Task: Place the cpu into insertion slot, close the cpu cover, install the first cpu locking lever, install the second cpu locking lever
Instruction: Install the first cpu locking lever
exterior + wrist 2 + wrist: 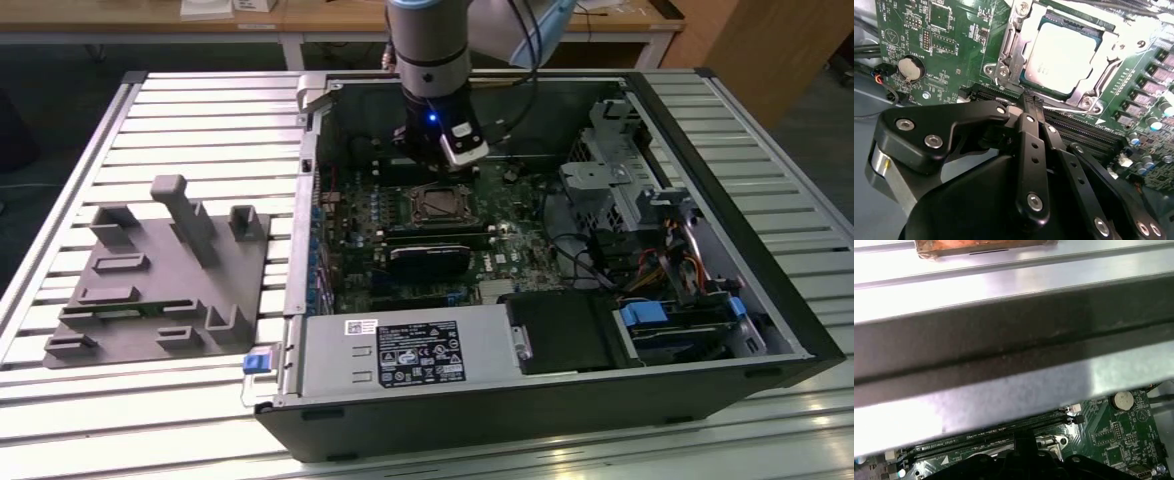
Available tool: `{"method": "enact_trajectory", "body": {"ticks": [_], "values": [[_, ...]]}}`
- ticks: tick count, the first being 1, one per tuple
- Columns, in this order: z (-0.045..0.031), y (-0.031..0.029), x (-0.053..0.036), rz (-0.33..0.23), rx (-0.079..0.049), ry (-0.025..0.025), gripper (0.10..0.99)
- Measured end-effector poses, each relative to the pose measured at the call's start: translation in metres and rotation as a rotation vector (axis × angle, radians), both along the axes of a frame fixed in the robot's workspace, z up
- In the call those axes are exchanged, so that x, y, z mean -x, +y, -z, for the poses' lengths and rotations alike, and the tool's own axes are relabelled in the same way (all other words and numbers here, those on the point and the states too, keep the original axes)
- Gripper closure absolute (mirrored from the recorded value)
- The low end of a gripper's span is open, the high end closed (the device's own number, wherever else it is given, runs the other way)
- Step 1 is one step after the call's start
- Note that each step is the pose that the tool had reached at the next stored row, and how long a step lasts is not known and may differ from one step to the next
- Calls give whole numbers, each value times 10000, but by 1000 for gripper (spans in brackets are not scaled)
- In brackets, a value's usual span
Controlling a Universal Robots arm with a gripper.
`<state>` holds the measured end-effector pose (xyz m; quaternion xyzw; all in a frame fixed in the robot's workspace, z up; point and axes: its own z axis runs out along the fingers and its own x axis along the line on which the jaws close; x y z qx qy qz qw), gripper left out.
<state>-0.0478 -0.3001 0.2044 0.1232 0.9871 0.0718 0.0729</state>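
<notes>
The cpu [1061,52], a pale silvery square, lies in the insertion slot [434,203] on the green motherboard [949,40]. The cpu cover [1006,52], a thin metal frame, lies flat around the chip's edges. My gripper [1030,101] hangs just off the socket's edge, beside the long black memory slots [1089,132], with its black fingers [1026,125] pressed together. Whether the tips pinch a lever I cannot tell. In the exterior view my gripper [427,170] stands over the far side of the socket, inside the open computer case.
The case's dark wall [1004,345] runs close by the gripper. A coin cell [909,68] sits on the board. The silvery power supply [400,352], drive cage [614,190] and cables [667,270] crowd the case. A grey fixture block [160,275] lies on the slatted table at the exterior view's left.
</notes>
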Motion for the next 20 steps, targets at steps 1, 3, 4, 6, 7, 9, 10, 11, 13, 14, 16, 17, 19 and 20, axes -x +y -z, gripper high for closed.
{"method": "enact_trajectory", "body": {"ticks": [1,3,4,6,7,9,10,11,13,14,16,17,19,20], "values": [[2,9,0,52,-1,0,980],[6,28,0,153,-1,-1,980],[8,36,1,195,-1,0,980],[10,53,4,286,1,0,980],[11,59,6,325,0,-1,980],[14,63,9,385,-2,-11,980],[17,64,11,413,-2,-26,980],[20,65,14,439,0,-50,980],[28,66,19,488,-1,-112,980],[29,67,24,504,-1,-133,980],[32,71,36,522,-4,-160,980],[34,77,44,530,-6,-173,980],[33,87,59,544,-3,-189,980],[34,89,63,550,-4,-196,980]]}}
